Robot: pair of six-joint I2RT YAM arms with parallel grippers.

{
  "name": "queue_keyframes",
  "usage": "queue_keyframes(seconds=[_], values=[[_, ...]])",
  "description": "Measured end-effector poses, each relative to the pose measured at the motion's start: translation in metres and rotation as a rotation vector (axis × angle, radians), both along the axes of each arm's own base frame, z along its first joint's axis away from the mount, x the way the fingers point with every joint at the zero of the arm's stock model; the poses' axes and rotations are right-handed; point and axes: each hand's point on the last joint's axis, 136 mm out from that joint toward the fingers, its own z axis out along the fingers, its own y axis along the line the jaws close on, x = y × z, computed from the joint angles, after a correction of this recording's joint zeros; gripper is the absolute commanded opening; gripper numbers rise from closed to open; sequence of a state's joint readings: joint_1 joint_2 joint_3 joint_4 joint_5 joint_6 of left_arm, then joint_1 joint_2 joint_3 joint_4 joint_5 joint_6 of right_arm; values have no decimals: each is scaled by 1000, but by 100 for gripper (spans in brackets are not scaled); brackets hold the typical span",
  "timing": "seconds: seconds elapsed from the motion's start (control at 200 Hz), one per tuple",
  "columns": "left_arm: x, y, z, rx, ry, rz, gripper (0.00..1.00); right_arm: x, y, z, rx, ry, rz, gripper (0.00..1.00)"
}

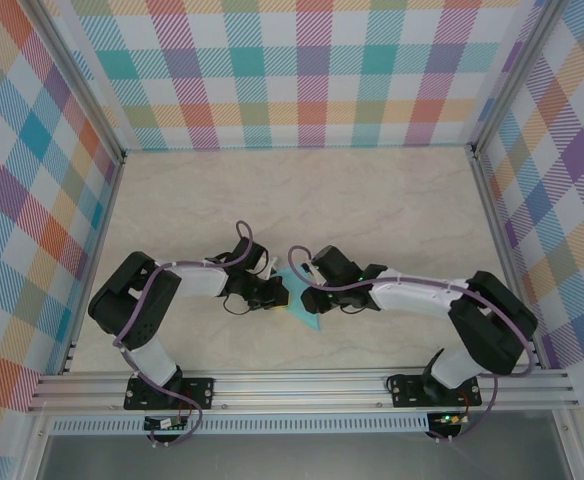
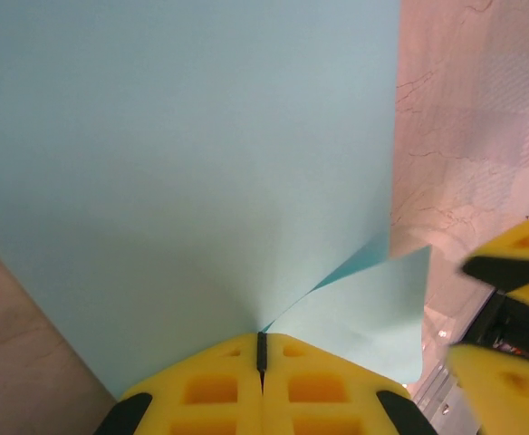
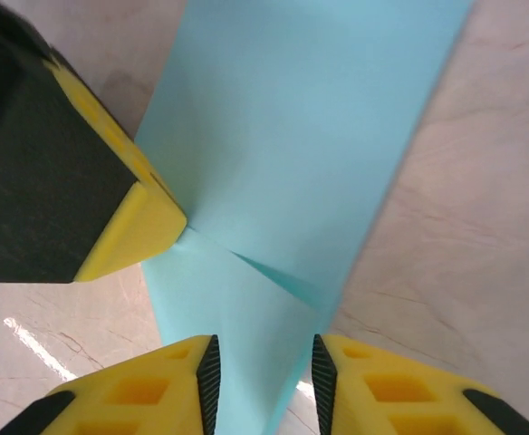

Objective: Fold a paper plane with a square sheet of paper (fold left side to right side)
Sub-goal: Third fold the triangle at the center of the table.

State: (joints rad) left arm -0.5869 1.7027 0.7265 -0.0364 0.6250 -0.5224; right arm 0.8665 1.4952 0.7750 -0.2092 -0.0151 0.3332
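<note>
Top external view puts the square sheet of paper (image 1: 302, 312) low in the middle of the table (image 1: 372, 200), squeezed between my two wrists where they meet. From my left wrist, my left gripper (image 2: 262, 343) is closed tight on the sheet. The two yellow fingers press together, and a crease runs out from the seam between their tips, splitting a broad flap from a smaller one to the right. From my right wrist, my right gripper (image 3: 264, 353) stands with its fingers apart. The narrow lower end of the turquoise paper passes through the gap, and I cannot tell whether either pad touches it. My left fingers sit just beside the paper's edge there, at the point where the short crease begins. I judge I am mid-fold, with the left side held low and the crease not yet set flat. To do this well, I think my left pinch should act as the fixed anchor and not twist, because any turn there would skew the crease. The right fingers should close again only once the free edge lines up with the edge beneath, then guide the flap across low to the table rather than hauling it. Paper this thin buckles easily, so I would press along the fold from the anchored end outward.
</note>
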Motion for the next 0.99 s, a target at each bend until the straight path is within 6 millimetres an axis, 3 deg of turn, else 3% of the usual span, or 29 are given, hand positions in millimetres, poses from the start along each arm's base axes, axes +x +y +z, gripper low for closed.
queue_keyframes(seconds=[0.145,0.315,0.475,0.705,0.995], values=[[0,-1,0,-2,1,-3,0,-4,-3,17,30,2,5,34],[0,-1,0,-2,0,-5,0,-28,16,19,137,139,66,25],[0,-1,0,-2,-2,-7,0,-42,26,1,160,273,79,24],[0,-1,0,-1,-7,-12,0,-50,24,-26,112,366,63,24],[0,-1,0,-1,-7,-12,0,-50,20,-32,83,374,51,24]])
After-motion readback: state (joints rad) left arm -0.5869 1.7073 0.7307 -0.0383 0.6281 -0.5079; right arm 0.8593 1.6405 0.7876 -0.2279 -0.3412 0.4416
